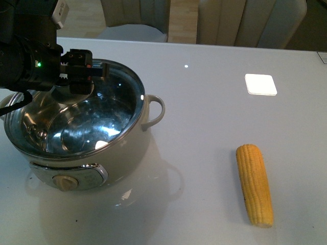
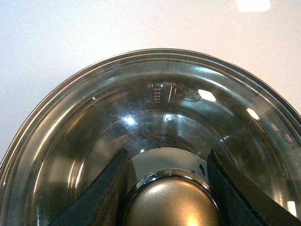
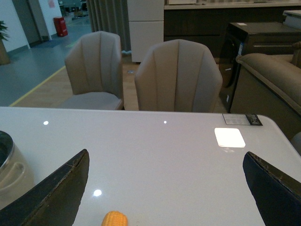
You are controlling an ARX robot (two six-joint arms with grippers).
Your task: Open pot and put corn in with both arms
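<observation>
White glossy counter (image 1: 214, 117), pale chairs (image 3: 176, 75) behind it; the pot (image 1: 127, 153) stands at its left with the glass lid (image 1: 102, 117) on; the left tool (image 1: 80, 74) sits over the lid, fingers (image 2: 101, 197) either side of the knob (image 2: 171, 202), though I cannot tell whether they pinch it; the corn (image 1: 254, 184) lies on the counter, well right of the pot; the right tool (image 3: 165, 155) hangs above the counter, jaws spread wide, holding nothing.

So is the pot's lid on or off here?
On: the glass lid covers the pot, with the left gripper straddling its knob; whether it grips cannot be told.
</observation>
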